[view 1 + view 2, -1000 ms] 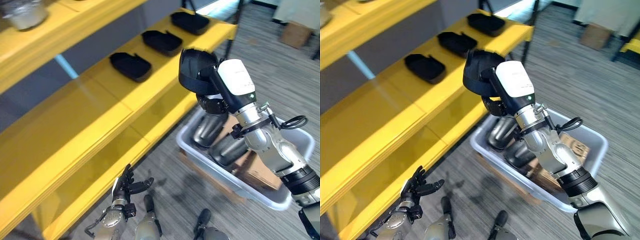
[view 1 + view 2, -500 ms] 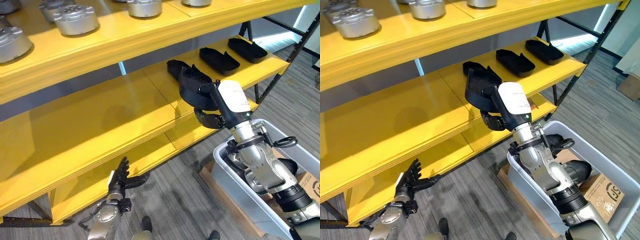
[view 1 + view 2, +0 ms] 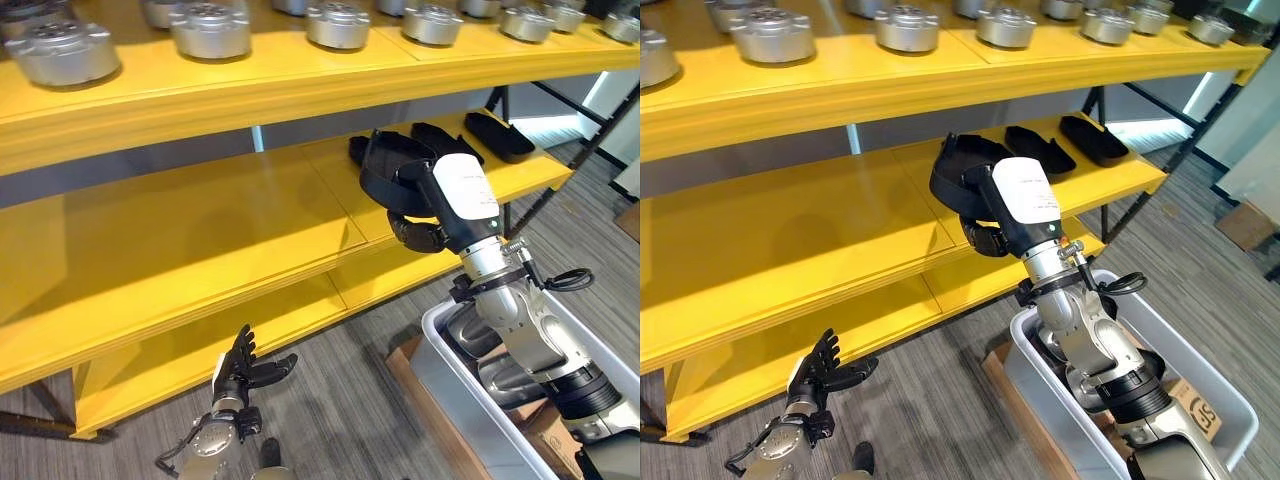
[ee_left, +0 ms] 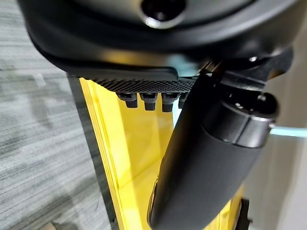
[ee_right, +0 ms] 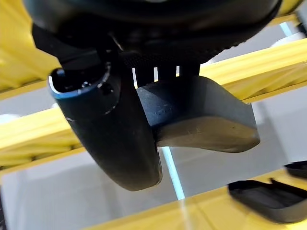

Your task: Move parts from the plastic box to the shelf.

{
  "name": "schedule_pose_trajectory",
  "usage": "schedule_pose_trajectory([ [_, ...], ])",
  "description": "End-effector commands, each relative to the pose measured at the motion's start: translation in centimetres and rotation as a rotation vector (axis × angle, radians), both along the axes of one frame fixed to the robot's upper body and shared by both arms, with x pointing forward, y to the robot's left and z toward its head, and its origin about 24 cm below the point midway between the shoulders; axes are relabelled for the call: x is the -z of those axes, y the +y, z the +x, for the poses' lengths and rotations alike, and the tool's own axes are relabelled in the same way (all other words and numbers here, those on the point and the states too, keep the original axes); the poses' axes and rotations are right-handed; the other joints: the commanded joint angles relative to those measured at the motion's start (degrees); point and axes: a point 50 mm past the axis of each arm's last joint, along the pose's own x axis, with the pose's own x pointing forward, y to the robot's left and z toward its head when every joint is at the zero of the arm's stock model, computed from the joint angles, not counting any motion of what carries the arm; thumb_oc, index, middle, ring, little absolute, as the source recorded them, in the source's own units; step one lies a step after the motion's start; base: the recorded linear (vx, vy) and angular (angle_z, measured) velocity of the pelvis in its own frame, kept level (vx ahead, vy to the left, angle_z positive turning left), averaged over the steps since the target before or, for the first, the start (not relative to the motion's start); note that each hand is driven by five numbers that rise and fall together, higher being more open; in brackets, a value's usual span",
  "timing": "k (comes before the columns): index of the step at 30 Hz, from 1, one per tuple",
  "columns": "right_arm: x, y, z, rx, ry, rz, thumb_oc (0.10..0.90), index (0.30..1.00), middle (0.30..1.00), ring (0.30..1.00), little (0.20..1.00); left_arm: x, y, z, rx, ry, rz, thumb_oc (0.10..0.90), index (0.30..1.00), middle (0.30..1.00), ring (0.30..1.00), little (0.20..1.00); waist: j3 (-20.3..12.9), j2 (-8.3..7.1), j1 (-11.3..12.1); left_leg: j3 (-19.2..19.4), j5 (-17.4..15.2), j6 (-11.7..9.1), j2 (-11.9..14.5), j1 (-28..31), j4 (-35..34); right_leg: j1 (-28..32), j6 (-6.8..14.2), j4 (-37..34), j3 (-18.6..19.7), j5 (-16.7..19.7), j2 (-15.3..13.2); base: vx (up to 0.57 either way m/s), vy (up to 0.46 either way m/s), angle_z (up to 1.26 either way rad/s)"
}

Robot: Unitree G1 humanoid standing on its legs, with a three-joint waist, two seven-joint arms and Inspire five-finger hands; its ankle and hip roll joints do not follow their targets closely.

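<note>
The right hand (image 3: 415,228) is raised in front of the middle board of the yellow shelf (image 3: 190,230), its fingers and thumb curled round a black moulded plastic part (image 3: 385,170); the hand's bulk hides much of that part. Three more black parts (image 3: 1040,150) lie on the same board beyond it, partly covered. The grey plastic box (image 3: 1215,385) sits on a brown cardboard box, its contents mostly hidden by the arm. The left hand (image 3: 240,368) hangs low, fingers straight and spread, holding nothing.

Both eye views look down on the yellow shelf (image 3: 200,230); each wrist view faces it from close.
</note>
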Motion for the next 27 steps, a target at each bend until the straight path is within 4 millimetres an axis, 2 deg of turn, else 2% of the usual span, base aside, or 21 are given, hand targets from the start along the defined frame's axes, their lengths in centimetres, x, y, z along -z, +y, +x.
schedule_pose_trajectory([
  [1, -7.7, 2.9, -0.1, -0.124, -0.322, 0.006, 0.400, 0.300, 0.300, 0.300, 0.300, -3.9, 0.2, 2.6, 0.030, -0.222, 0.046, 0.900, 1.000, 1.000, 1.000, 1.000, -3.0, -1.46, 2.2, 1.0, -7.9, 3.5, -1.0, -1.7, 4.6, 2.0, 3.9, 0.8, 3.4, 5.4, -5.6, 0.02, 0.121, -0.03],
  [2, -7.8, 2.9, -0.1, -0.124, -0.324, 0.006, 0.400, 0.300, 0.300, 0.300, 0.300, -3.9, 0.2, 2.6, 0.030, -0.224, 0.045, 0.900, 1.000, 1.000, 1.000, 1.000, -2.7, -1.59, 2.1, 1.8, -7.3, 4.1, -1.2, -2.4, 5.3, 1.6, 3.4, 0.8, 2.6, 6.0, -6.0, 0.07, 0.160, -0.01],
  [3, -7.8, 3.0, 0.0, -0.123, -0.323, -0.004, 0.400, 0.300, 0.300, 0.300, 0.300, -4.2, 0.3, 2.8, 0.032, -0.236, 0.054, 0.900, 1.000, 1.000, 1.000, 1.000, -2.4, -1.63, 2.7, 0.1, -9.5, 4.2, -2.3, -3.6, 7.4, 2.0, 4.2, 1.2, 3.2, 6.6, -6.8, -0.07, 0.097, 0.04],
  [4, -7.8, 3.0, 0.0, -0.122, -0.325, -0.005, 0.400, 0.300, 0.300, 0.300, 0.300, -4.2, 0.3, 2.9, 0.033, -0.237, 0.054, 0.900, 1.000, 1.000, 1.000, 1.000, -2.1, -1.75, 2.7, 0.8, -8.8, 4.8, -2.5, -4.4, 8.0, 1.6, 3.6, 1.3, 2.4, 7.1, -7.2, 0.01, 0.197, 0.11],
  [5, -7.5, 3.0, 0.0, -0.123, -0.311, -0.006, 0.400, 0.300, 0.300, 0.300, 0.300, -4.5, 0.3, 3.1, 0.043, -0.248, 0.073, 0.900, 1.000, 1.000, 1.000, 1.000, -1.6, -1.79, 2.6, -0.8, -10.0, 5.8, -3.6, -5.8, 10.1, 1.4, 3.2, 3.0, 3.2, 7.6, -8.0, -0.04, 0.131, 0.23],
  [7, -7.3, 3.0, -0.1, -0.127, -0.299, -0.006, 0.400, 0.300, 0.300, 0.300, 0.300, -4.7, 0.2, 3.3, 0.057, -0.253, 0.082, 0.900, 1.000, 1.000, 1.000, 1.000, -1.4, -1.46, 2.5, -1.7, -10.5, 6.5, -4.5, -6.5, 10.8, 1.0, 2.8, 5.2, 4.1, 7.1, -8.2, 0.04, 0.178, 0.39],
  [8, -7.0, 2.7, 0.0, -0.121, -0.289, -0.013, 0.400, 0.300, 0.300, 0.300, 0.300, -4.8, 0.1, 3.5, 0.072, -0.258, 0.090, 0.900, 1.000, 1.000, 1.000, 1.000, -1.2, -1.10, 1.9, -2.8, -10.8, 7.1, -5.3, -6.8, 10.7, 0.3, 2.1, 7.5, 6.4, 6.9, -7.8, 0.13, 0.303, 0.61],
  [9, -6.6, 2.3, -0.1, -0.119, -0.267, -0.026, 0.400, 0.300, 0.300, 0.300, 0.300, -5.1, -0.3, 3.9, 0.112, -0.265, 0.100, 0.900, 1.000, 1.000, 1.000, 1.000, -0.6, -0.08, 0.1, -6.3, -10.7, 8.1, -7.3, -6.6, 10.0, -1.8, 0.4, 11.3, 13.6, 6.8, -5.2, 0.10, 0.219, 0.85],
  [10, -6.6, 2.2, -0.1, -0.118, -0.268, -0.027, 0.400, 0.300, 0.300, 0.300, 0.300, -5.1, -0.3, 3.9, 0.113, -0.266, 0.100, 0.900, 1.000, 1.000, 1.000, 1.000, -0.7, -0.08, 0.1, -6.3, -10.4, 8.1, -7.3, -6.9, 9.9, -2.2, 0.3, 11.4, 13.6, 6.9, -5.3, 0.11, 0.227, 1.29],
  [11, -6.9, 2.0, -0.2, -0.116, -0.274, -0.025, 0.400, 0.300, 0.300, 0.300, 0.300, -5.2, -0.6, 4.3, 0.132, -0.269, 0.104, 0.900, 1.000, 1.000, 1.000, 1.000, -0.3, 0.71, -1.3, -8.1, -9.9, 8.5, -7.9, -6.7, 9.0, -4.9, -0.9, 13.9, 18.0, 5.8, -2.2, 0.06, 0.146, 1.07],
  [13, -7.1, 1.6, -0.2, -0.111, -0.282, -0.014, 0.400, 0.300, 0.300, 0.300, 0.300, -5.2, -0.7, 4.8, 0.149, -0.269, 0.115, 0.900, 1.000, 1.000, 1.000, 1.000, 1.0, 2.19, -3.4, -10.9, -9.6, 8.9, -8.6, -5.6, 8.5, -10.1, -2.9, 18.1, 22.9, 2.6, 2.5, 0.14, 0.176, 0.90],
  [14, -7.4, 1.7, -0.2, -0.115, -0.290, -0.012, 0.400, 0.300, 0.300, 0.300, 0.300, -5.4, -0.9, 5.0, 0.155, -0.277, 0.116, 0.900, 1.000, 1.000, 1.000, 1.000, 1.5, 2.80, -3.9, -11.6, -9.4, 8.9, -8.6, -5.4, 8.4, -11.9, -3.4, 18.0, 23.1, 1.6, 2.7, 0.22, 0.039, 0.99],
  [15, -8.1, 1.6, -0.2, -0.111, -0.319, -0.020, 0.400, 0.300, 0.300, 0.300, 0.300, -5.7, -1.2, 5.4, 0.168, -0.294, 0.116, 0.900, 1.000, 1.000, 1.000, 1.000, 3.1, 3.73, -5.3, -13.8, -10.5, 8.3, -8.8, -4.1, 9.4, -13.8, -3.5, 15.6, 25.4, 0.2, 2.8, 0.15, -0.019, 0.74],
  [16, -8.1, 1.6, -0.2, -0.112, -0.320, -0.021, 0.400, 0.300, 0.300, 0.300, 0.300, -5.8, -1.2, 5.5, 0.168, -0.295, 0.116, 0.900, 1.000, 1.000, 1.000, 1.000, 3.2, 3.77, -5.4, -13.8, -10.3, 8.4, -8.8, -4.3, 9.4, -13.8, -3.5, 15.5, 25.3, 0.5, 2.7, 0.19, -0.152, 0.72],
  [17, -8.6, 1.4, -0.4, -0.103, -0.341, -0.019, 0.400, 0.300, 0.300, 0.300, 0.300, -6.1, -1.7, 6.1, 0.177, -0.310, 0.109, 0.900, 1.000, 1.000, 1.000, 1.000, 4.5, 3.70, -6.1, -15.6, -11.5, 7.2, -9.4, -4.1, 11.7, -15.0, -2.6, 11.2, 28.2, 1.8, 1.3, 0.08, -0.108, 0.61],
  [19, -8.6, 1.2, -0.4, -0.094, -0.347, -0.016, 0.400, 0.300, 0.300, 0.300, 0.300, -6.2, -1.8, 6.3, 0.180, -0.313, 0.106, 0.900, 1.000, 1.000, 1.000, 1.000, 4.9, 3.44, -6.4, -16.5, -12.4, 6.8, -9.5, -4.3, 13.2, -14.6, -2.2, 9.3, 28.9, 2.2, 0.5, 0.12, -0.170, 0.77],
  [21, -8.4, 0.5, -0.6, -0.075, -0.349, -0.002, 0.400, 0.300, 0.300, 0.300, 0.300, -6.4, -2.4, 6.5, 0.213, -0.325, 0.121, 0.900, 1.000, 1.000, 1.000, 1.000, 5.2, 2.94, -7.5, -19.7, -14.2, 6.3, -9.9, -5.3, 16.6, -14.0, -1.0, 6.6, 31.2, 4.4, -1.1, 0.13, -0.274, 1.03],
  [23, -8.1, -0.3, -0.8, -0.049, -0.338, 0.016, 0.400, 0.300, 0.300, 0.300, 0.300, -6.3, -2.5, 6.3, 0.222, -0.320, 0.112, 0.900, 1.000, 1.000, 1.000, 1.000, 5.1, 1.97, -7.7, -21.8, -14.8, 5.2, -9.7, -6.0, 18.3, -12.9, -0.3, 6.4, 30.3, 6.4, -2.0, 0.07, -0.329, 1.22],
  [24, -7.8, -1.1, -1.1, -0.037, -0.330, 0.033, 0.400, 0.300, 0.300, 0.300, 0.300, -6.3, -2.4, 6.3, 0.226, -0.319, 0.115, 0.900, 1.000, 1.000, 1.000, 1.000, 4.7, 0.86, -7.3, -22.9, -14.8, 4.1, -9.3, -7.1, 18.6, -11.0, 0.3, 6.0, 28.7, 5.5, -2.7, 0.00, -0.279, 1.34],
  [27, -7.6, -1.2, -1.1, -0.046, -0.313, 0.058, 0.400, 0.300, 0.300, 0.300, 0.300, -6.1, -2.3, 6.0, 0.217, -0.308, 0.106, 0.900, 1.000, 1.000, 1.000, 1.000, 3.8, 0.26, -7.2, -23.4, -14.6, 3.5, -8.4, -7.1, 18.0, -9.9, 0.8, 6.1, 27.1, 3.8, -2.3, 0.02, -0.227, 1.03],
])
